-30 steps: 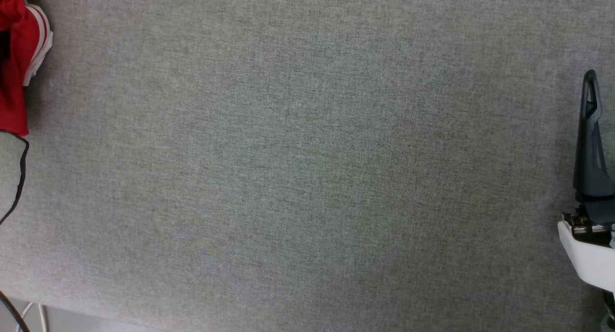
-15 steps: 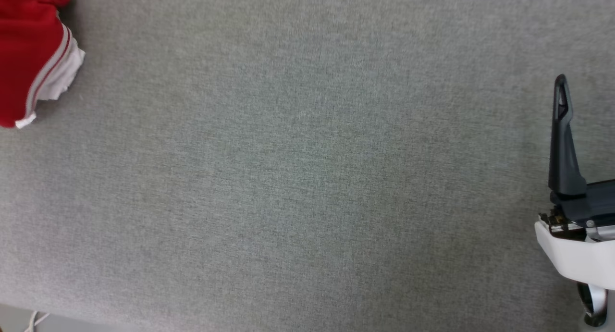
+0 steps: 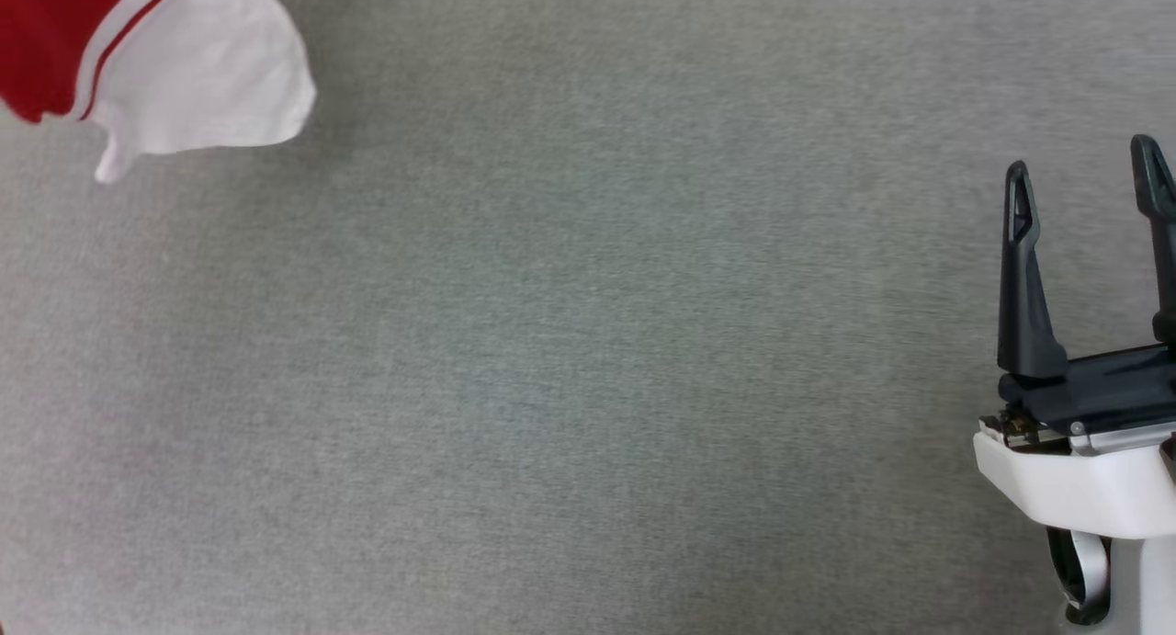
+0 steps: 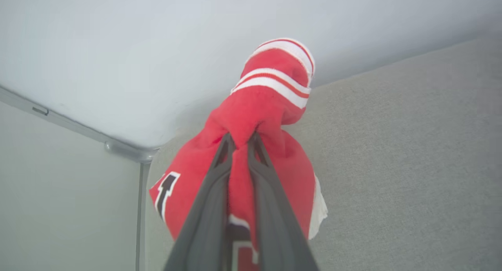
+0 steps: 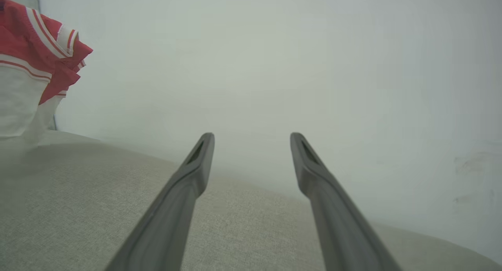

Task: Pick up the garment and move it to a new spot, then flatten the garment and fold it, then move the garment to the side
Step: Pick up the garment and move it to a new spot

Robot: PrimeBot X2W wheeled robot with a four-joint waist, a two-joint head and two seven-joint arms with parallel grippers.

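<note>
**Grey tabletop, jersey bunched at far left**

Grey fabric tabletop lies below the red garment, which hangs over its far-left corner. The left gripper pinches it, fingers hiding most of the lettering. The right gripper, partly cut off, gapes wide and holds nothing.

Head camera shifted, garment now showing white inside, both fingers of right gripper now in view.

Light: soft, even. Faint shadow beside garment, far-left corner of table. Head view slightly blurred.
</note>
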